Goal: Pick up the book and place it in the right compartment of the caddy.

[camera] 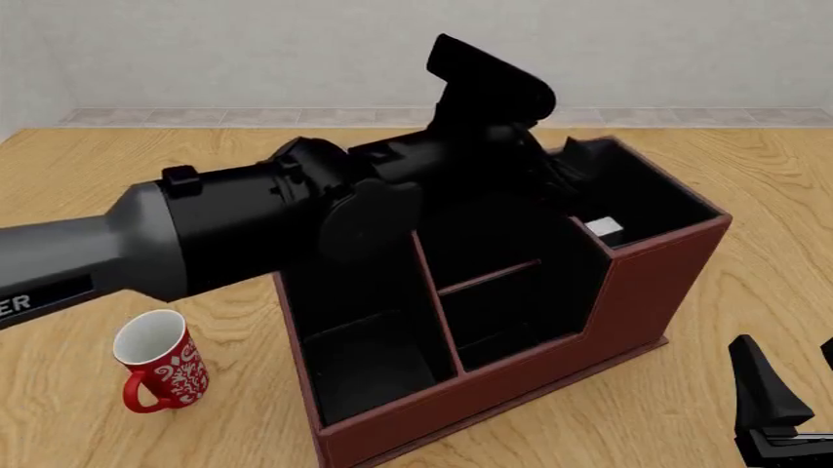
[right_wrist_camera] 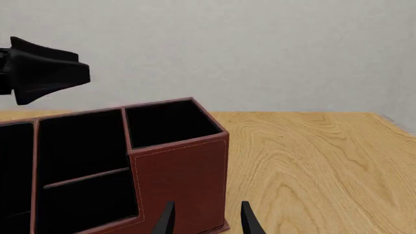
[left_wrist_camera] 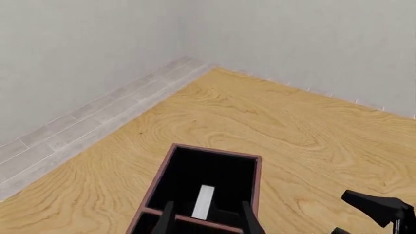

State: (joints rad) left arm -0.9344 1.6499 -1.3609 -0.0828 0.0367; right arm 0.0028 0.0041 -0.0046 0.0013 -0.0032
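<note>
Front view — high, behind the arms, looking forward and down on the caddy (camera: 521,322). Left wrist view — close above the right compartment (left_wrist_camera: 204,187), looking forward and slightly down. Right wrist view — low, near-level, facing the caddy's tall end; all three views share that end.

Perhaps a simulated room: plain grey walls (left_wrist_camera: 78,53), wooden table (left_wrist_camera: 279,126)

Book (camera: 603,229) inside caddy's (camera: 521,390) right compartment (camera: 651,210); mug (camera: 159,363) left of caddy

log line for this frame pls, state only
book: inside right compartment of caddy | left end effector: open, above it | right end effector: open, idle beside caddy | mug: upright on table
</note>
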